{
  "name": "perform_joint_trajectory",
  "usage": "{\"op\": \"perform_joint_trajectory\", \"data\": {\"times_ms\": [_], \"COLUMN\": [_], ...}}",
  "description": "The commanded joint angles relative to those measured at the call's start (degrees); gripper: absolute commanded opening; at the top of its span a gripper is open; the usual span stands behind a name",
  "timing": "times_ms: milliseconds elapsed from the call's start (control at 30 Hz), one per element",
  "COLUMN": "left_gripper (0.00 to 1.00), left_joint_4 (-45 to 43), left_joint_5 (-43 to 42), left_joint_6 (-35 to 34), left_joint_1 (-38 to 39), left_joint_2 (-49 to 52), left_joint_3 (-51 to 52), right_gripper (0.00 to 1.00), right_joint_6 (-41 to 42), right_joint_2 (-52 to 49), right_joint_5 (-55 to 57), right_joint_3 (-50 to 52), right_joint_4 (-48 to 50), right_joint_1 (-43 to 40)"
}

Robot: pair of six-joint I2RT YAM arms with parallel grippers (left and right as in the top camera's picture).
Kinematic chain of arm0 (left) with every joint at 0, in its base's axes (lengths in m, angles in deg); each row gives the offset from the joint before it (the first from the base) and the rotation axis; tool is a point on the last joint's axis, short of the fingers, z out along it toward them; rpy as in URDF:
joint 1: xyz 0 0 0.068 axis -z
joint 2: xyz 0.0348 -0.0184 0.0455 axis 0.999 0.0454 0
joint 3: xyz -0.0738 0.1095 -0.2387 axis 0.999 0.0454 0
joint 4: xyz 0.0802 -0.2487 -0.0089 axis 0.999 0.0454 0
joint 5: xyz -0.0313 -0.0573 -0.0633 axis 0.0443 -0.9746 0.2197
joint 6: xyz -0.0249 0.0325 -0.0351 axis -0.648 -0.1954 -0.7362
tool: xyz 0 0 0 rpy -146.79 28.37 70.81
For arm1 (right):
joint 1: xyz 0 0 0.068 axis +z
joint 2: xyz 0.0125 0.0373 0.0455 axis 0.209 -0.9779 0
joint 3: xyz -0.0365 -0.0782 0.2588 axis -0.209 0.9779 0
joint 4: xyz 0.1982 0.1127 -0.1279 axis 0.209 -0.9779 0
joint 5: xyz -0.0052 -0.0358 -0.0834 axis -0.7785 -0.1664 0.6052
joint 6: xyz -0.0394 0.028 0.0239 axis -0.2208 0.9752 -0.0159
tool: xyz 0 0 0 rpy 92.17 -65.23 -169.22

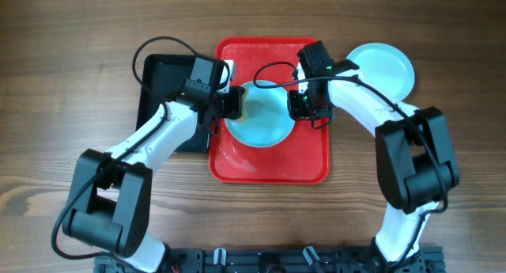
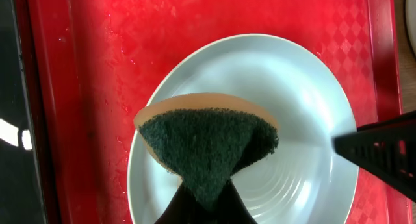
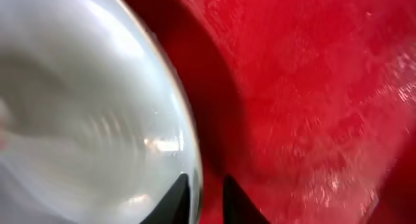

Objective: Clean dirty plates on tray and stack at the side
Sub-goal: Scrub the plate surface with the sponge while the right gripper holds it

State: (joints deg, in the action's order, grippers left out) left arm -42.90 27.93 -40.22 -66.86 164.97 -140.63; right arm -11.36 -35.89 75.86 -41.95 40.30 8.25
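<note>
The right wrist view is blurred: the pale plate (image 3: 84, 107) fills its left half and runs off the frame, and its rim passes between the two dark fingertips of the right tool (image 3: 207, 199). The jaws stand narrowly apart, one tip over the plate and one outside the rim, but whether they pinch it cannot be told. From overhead both wrists cover only the plate's left and right edges, so much of its light aqua surface shows.

The left tool (image 1: 232, 104) is closed on a sponge (image 2: 208, 143), orange in body with a dark green scouring face. Its fingers are mostly cut off at the bottom of the left wrist view. The sponge hangs over the plate's left part, though contact cannot be judged. A black finger of the right tool enters that view from the right, at the plate's rim.

The plate lies near the middle of the red tray (image 1: 308, 162), whose floor is glossy and diamond-patterned. A second plate (image 1: 387, 67) sits on the worktop (image 1: 63, 83), just beyond the tray's upper right corner. A black tray (image 1: 162, 83) lies against the red one's left side, partly under the left arm. The worktop is brown wood grain
</note>
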Motion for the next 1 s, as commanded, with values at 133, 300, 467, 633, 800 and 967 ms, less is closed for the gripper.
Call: {"op": "perform_joint_trajectory", "data": {"times_ms": [133,300,467,633,800,967], "left_gripper": [0.04,0.04,0.04,0.04,0.04,0.04], "left_joint_4": [-0.15,-0.13,-0.11,-0.13,0.46,1.03], "left_joint_5": [0.76,0.76,0.79,0.81,1.49,2.71], "left_joint_6": [-0.68,-0.66,-0.68,-0.63,2.16,2.12], "left_joint_1": [0.24,0.24,0.24,0.24,0.24,0.26], "left_joint_2": [0.35,0.35,0.35,0.35,0.39,0.39], "left_joint_3": [-0.85,-0.85,-0.85,-0.85,-0.85,-0.52], "right_gripper": [0.10,0.12,0.09,0.04,0.04,0.04], "right_joint_6": [0.61,1.62,2.08,2.45,2.45,2.47], "right_joint_2": [2.38,2.34,2.34,2.34,2.34,2.34], "right_joint_5": [0.94,0.94,0.94,0.96,0.96,0.96], "right_joint_3": [-1.18,0.74,1.81,1.81,1.81,1.81], "right_joint_4": [0.09,1.60,3.19,3.10,3.23,3.23], "right_joint_1": [0.09,0.09,0.09,0.09,0.09,0.09]}}
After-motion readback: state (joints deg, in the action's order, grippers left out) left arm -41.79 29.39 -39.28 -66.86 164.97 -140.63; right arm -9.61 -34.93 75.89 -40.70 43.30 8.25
